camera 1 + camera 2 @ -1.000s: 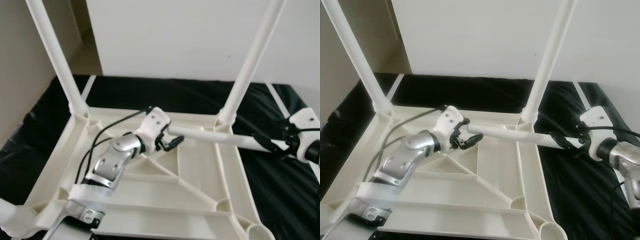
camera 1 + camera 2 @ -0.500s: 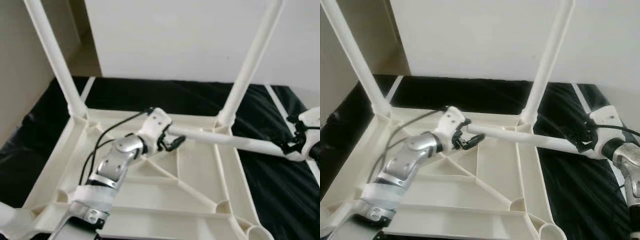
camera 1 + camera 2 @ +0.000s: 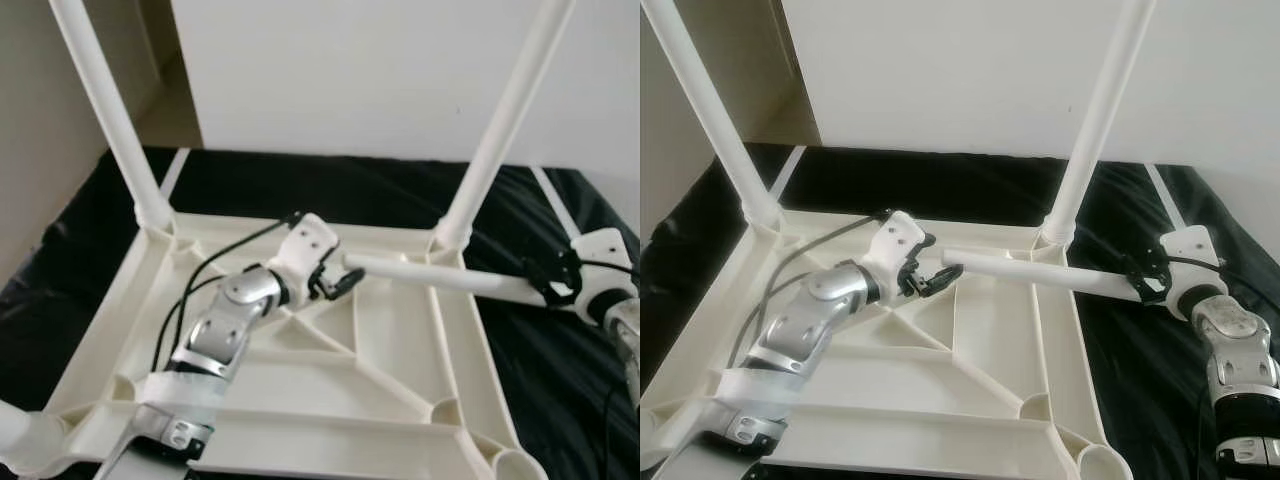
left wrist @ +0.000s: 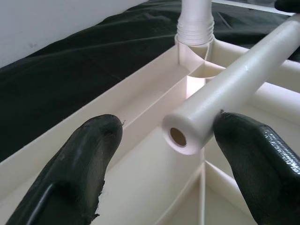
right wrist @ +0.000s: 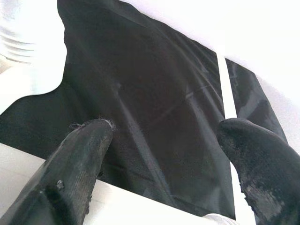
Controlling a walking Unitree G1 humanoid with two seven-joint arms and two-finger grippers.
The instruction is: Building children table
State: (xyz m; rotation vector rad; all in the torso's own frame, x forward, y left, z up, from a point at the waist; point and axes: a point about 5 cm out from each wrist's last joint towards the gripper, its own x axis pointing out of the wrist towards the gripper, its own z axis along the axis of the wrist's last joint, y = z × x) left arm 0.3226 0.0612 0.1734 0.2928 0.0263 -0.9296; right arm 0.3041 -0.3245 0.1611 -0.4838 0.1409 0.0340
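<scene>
The white plastic table (image 3: 462, 350) lies upside down on a black mat. Two white legs (image 3: 110, 110) (image 3: 505, 115) stand upright in its far corners. A loose white leg (image 3: 440, 275) lies across the far right corner, with its free end over the underside. My left gripper (image 3: 345, 280) is open, its fingers on either side of that free end (image 4: 180, 136), one finger against it. My right gripper (image 3: 548, 280) is at the leg's other end, over the mat. Its fingers (image 5: 79, 159) are spread wide, and the leg (image 5: 131, 206) runs under their base.
The black mat (image 3: 560, 390) surrounds the table, with a white wall (image 3: 340, 70) close behind. A round socket (image 3: 515, 466) sits at the near right corner. A white tube (image 3: 15, 430) shows at the near left corner. Beige floor (image 3: 175, 95) lies at the far left.
My right gripper has shifted in along the loose leg toward the table and now sits with its fingers spread. The leg's free end stays between my left fingers. The camera shifted slightly.
</scene>
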